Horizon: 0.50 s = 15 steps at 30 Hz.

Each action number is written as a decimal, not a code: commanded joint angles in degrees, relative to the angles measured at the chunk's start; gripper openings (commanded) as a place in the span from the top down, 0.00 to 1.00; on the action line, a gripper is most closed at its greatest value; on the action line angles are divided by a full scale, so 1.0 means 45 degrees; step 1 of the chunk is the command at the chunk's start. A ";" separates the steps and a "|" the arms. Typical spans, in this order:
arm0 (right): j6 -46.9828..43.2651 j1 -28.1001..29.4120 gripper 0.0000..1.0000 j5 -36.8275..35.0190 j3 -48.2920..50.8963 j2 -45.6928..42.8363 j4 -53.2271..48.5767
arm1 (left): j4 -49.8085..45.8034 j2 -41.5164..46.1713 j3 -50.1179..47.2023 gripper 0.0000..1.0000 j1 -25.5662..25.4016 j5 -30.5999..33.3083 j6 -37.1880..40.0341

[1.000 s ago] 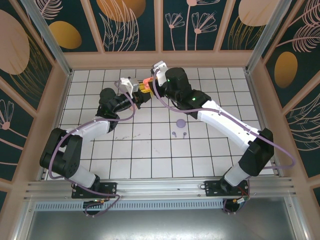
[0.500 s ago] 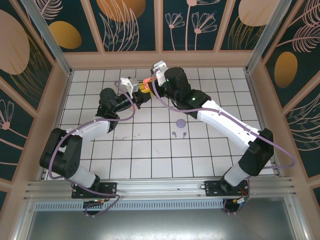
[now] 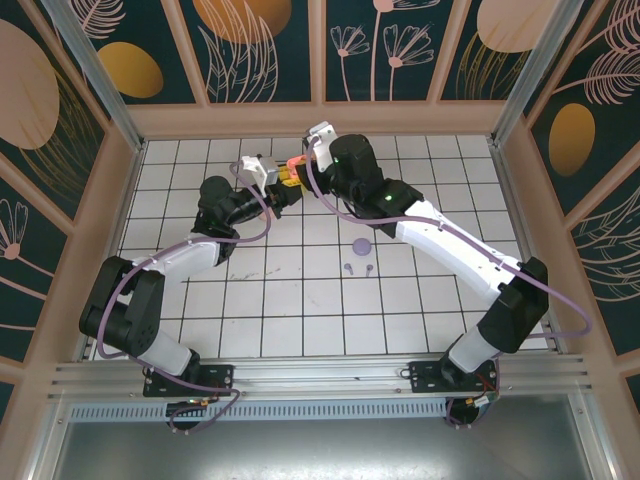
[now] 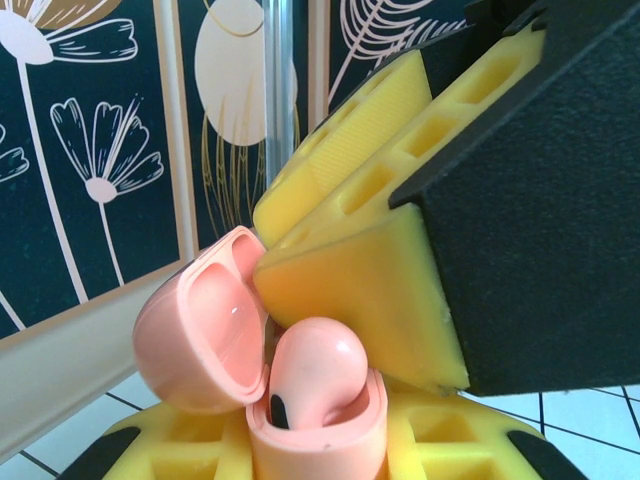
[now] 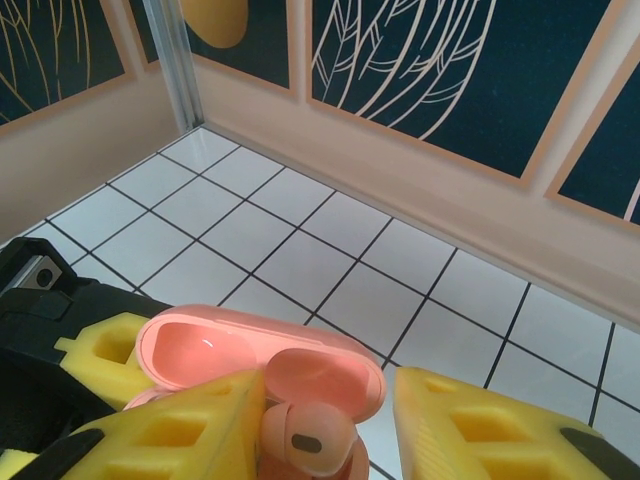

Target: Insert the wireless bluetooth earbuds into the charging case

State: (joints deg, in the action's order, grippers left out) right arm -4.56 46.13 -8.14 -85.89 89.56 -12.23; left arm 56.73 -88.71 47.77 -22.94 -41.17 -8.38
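The pale pink earbud [image 4: 310, 375] sits bulb-up in the open charging case [image 4: 315, 445], its stem down in the well and out of sight. The case's lid [image 4: 195, 340] stands flipped back on its hinge, hollow side facing the bud. The left gripper [image 4: 318, 462] is clenched on the body of the case from below, its yellow pads pressed to either side, and holds it up off the table [image 3: 300, 300]. Over the case comes the right gripper [image 5: 325, 400], its jaws spread wider than the bud: one yellow finger [image 5: 190, 425] lies against the bud, and the other stands clear of it with a gap, so this claw looks released. From the left wrist, one of those fingers leans on the rim of the lid. Well away from the case, toward the arm bases, two purple earbuds [image 3: 348, 268] lie on the tiles, with a round purple piece [image 3: 361, 244] just beyond them.
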 commanded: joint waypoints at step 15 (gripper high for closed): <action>0.0367 0.0198 0.59 0.0570 0.0125 -0.0483 -0.0976 | 0.0772 0.0055 0.0410 1.00 -0.0117 0.0371 0.0281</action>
State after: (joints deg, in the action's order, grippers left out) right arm -3.88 46.13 -7.84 -85.89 89.06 -13.39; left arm 56.75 -88.73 47.77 -22.96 -40.91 -7.75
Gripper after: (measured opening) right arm 0.415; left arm 0.235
